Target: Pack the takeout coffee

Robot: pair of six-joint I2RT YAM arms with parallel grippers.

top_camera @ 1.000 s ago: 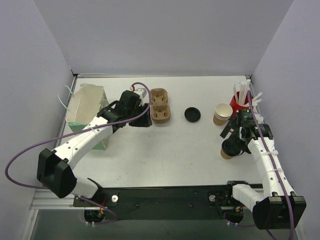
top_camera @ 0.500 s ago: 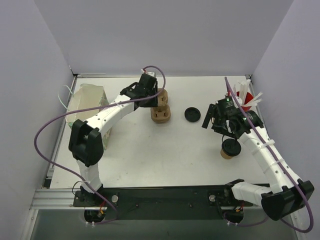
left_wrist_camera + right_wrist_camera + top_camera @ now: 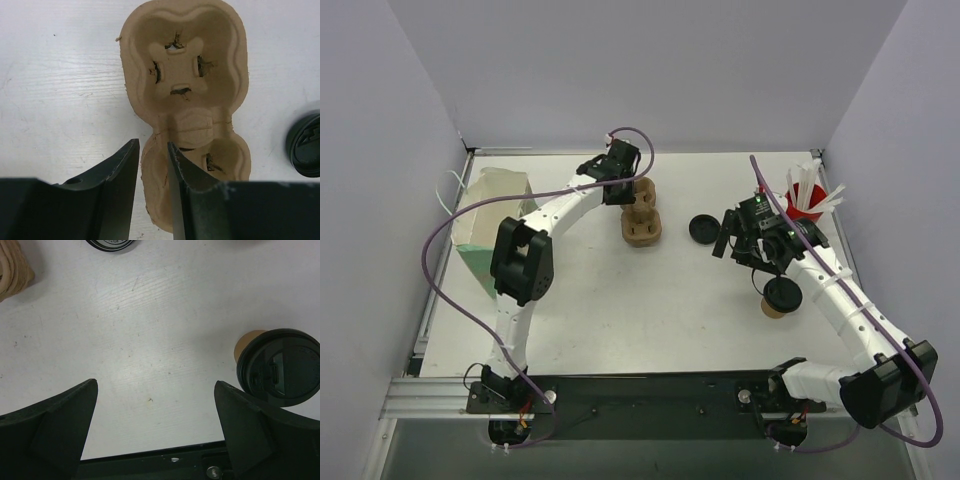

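The takeout coffee (image 3: 780,297) stands lidded on the right of the desk (image 3: 620,300), just on the near side of the right tool (image 3: 156,385), whose jaws gape wide over the desk surface, released and grasping nothing. The left tool (image 3: 152,150) hangs over the pulp carrier (image 3: 185,65) at the far middle, its jaws narrowly apart with the carrier's rim in the gap — whether they pinch it I cannot tell.

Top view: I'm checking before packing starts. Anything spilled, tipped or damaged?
Nothing stands out. The lidded cup stands upright, the carrier lies flat and looks intact, a loose lid lies flat, and no spill shows on the table.
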